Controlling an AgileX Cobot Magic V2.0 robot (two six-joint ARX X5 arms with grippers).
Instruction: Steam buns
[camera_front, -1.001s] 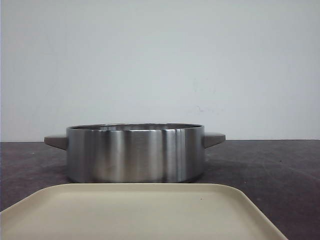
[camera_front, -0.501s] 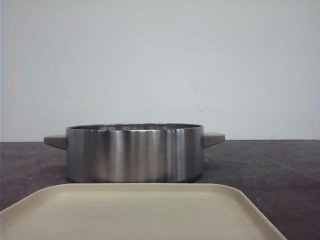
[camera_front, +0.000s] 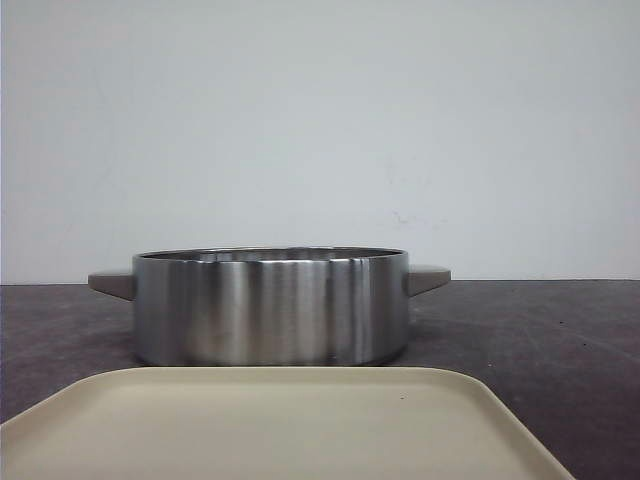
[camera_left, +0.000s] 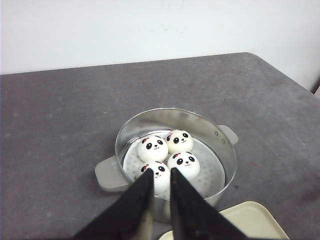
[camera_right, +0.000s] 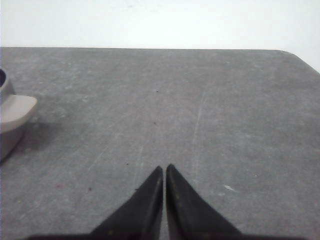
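Nothing has changed in the front view over the last second; four buns (camera_left: 167, 155) sit inside the pot (camera_front: 270, 305); tray (camera_front: 280, 425) is bare; left gripper (camera_left: 160, 202) and right gripper (camera_right: 164, 200) are both closed, empty; loading looks finished.

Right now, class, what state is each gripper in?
Left gripper: nearly closed, a narrow gap between the fingers, holding nothing, in front of the pot.
Right gripper: closed, empty, over the bare table.
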